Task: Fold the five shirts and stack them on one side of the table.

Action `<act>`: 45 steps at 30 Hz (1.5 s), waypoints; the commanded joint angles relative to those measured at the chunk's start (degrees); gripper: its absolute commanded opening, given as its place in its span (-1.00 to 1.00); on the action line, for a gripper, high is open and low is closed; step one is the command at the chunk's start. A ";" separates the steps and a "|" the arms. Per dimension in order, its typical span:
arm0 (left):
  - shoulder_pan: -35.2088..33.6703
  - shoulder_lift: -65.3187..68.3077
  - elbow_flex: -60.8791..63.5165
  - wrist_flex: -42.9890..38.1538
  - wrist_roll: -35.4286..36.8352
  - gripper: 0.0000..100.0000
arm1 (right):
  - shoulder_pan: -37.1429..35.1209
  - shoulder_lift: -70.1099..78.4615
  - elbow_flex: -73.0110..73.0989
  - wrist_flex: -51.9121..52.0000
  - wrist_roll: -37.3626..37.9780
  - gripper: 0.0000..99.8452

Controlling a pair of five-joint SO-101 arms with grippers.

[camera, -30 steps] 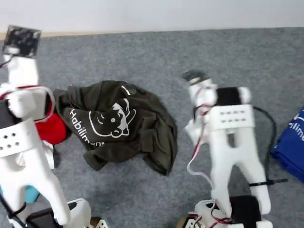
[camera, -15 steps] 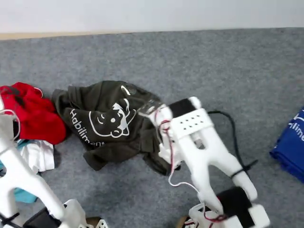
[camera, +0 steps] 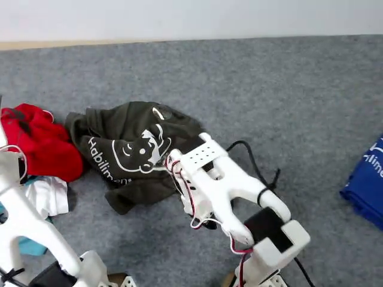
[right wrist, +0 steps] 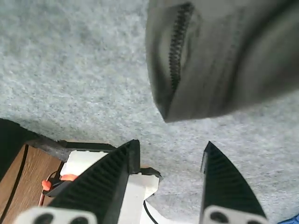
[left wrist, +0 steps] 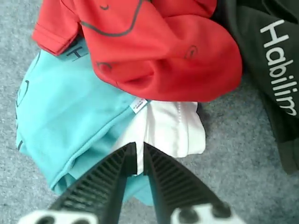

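Note:
A dark olive shirt [camera: 137, 149] with a white print lies crumpled mid-table. The right arm [camera: 209, 173] bends over its right edge. In the right wrist view the right gripper [right wrist: 170, 151] is open, just short of the olive shirt's [right wrist: 224, 60] stitched hem, with nothing between its fingers. A red shirt [camera: 36, 143] lies at the left on top of a white shirt [camera: 51, 197] and a teal shirt [camera: 30, 245]. The left gripper [left wrist: 139, 148] is shut, its tips hovering over the white shirt [left wrist: 173, 130] beside the teal shirt [left wrist: 65, 121] and below the red shirt [left wrist: 159, 51].
A blue shirt [camera: 368, 185] lies at the right edge of the grey felt table cover [camera: 287, 89]. The back strip of the table is bare felt. The right arm's base [right wrist: 79, 172] and a wooden edge sit just behind its gripper.
The right arm has swung left from the table's right middle and now bends down at the olive shirt's right edge. The left arm pulled back toward the left edge, uncovering the red shirt.

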 commanded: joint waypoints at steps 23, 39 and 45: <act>-0.26 -0.44 -0.13 -1.41 -0.70 -0.92 | -3.21 26.07 -25.41 1.27 0.00 -0.85; 2.46 -0.44 -0.57 -1.14 -0.70 -0.91 | 20.88 1.19 -33.23 7.43 13.98 -0.98; 14.59 -0.44 -0.22 -0.97 -0.70 -0.91 | 33.10 -5.76 -39.30 7.43 17.85 -0.98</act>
